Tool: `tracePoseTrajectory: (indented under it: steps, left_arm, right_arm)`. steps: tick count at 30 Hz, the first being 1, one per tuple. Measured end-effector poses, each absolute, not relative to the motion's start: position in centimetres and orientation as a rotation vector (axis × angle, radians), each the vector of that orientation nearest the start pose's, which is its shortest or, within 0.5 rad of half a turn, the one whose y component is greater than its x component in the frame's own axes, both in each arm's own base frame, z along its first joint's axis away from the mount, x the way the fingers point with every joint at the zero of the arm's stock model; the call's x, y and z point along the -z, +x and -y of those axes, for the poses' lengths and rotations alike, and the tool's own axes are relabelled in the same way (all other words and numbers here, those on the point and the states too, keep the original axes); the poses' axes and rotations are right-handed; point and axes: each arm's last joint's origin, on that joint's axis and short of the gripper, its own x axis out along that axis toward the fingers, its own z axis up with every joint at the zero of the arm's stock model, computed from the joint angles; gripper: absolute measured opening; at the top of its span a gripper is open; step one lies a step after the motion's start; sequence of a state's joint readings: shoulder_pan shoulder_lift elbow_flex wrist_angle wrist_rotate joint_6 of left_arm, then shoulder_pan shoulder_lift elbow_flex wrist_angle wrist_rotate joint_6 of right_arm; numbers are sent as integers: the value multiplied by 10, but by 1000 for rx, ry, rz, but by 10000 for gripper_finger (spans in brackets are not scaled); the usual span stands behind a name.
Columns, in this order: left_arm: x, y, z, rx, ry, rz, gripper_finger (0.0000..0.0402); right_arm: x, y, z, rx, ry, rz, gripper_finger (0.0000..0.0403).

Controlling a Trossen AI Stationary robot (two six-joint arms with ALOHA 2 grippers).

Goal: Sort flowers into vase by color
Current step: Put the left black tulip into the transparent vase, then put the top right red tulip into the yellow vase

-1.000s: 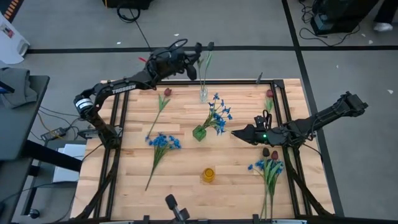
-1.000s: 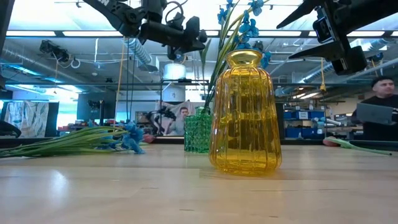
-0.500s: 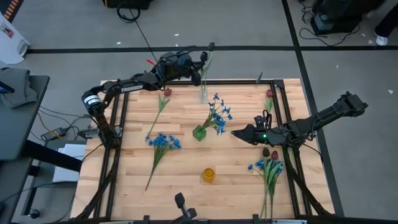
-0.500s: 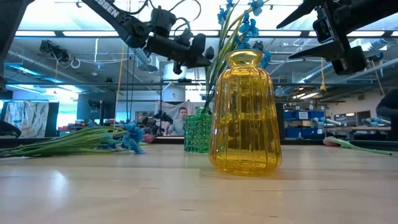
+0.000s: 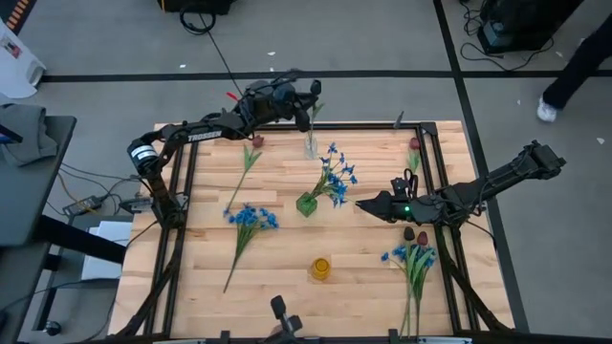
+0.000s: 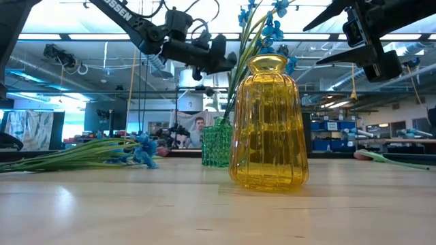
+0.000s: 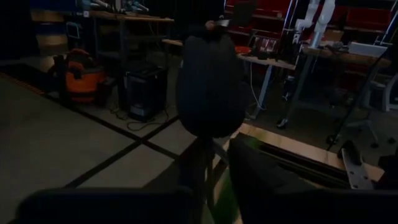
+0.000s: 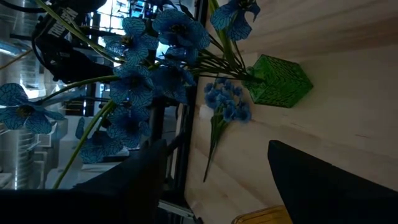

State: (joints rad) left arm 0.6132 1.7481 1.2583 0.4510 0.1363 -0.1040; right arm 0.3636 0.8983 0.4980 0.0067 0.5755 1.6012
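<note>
Blackish and bulb-shaped, a tulip-like bud (image 7: 208,87) on a green stem fills the left wrist view, standing up between the left hand's (image 5: 308,103) two dark fingers, which look closed on the stem below it. In the high view that hand hangs over the far edge of the pale wooden counter (image 5: 287,239), just above a small clear glass vase (image 5: 312,145) standing near the middle of that edge.

The step in hand appears to be lowering the stem into this vase. To do it well, the stem's foot should be lined up over the narrow mouth before descending, the stem kept near upright, and the grip released only once the stem rests inside; a slanted entry could tip the light vase.

A green faceted vase (image 5: 306,204) near the counter's centre holds blue blossom sprays (image 5: 335,175). A yellow ribbed glass vase (image 6: 268,124) stands toward the near edge, seemingly empty. Other flowers lie loose toward the left and right edges.

The right hand (image 5: 368,204) waits well above the counter, right of centre, its fingers spread apart and empty.
</note>
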Motion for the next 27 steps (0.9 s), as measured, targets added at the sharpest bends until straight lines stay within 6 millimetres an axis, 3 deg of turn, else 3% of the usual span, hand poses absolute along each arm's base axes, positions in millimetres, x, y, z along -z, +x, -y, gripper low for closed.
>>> tracePoseTrajectory:
  steps: [16,27]
  left_arm:
    - [-298,336,-231,-455,-113,-2,199]
    - [-289,335,-230,-457,-95,-102,307]
  right_arm:
    - [-234,183,-53,431,1384,-107,287]
    - [-234,183,-53,430,1372,-109,287]
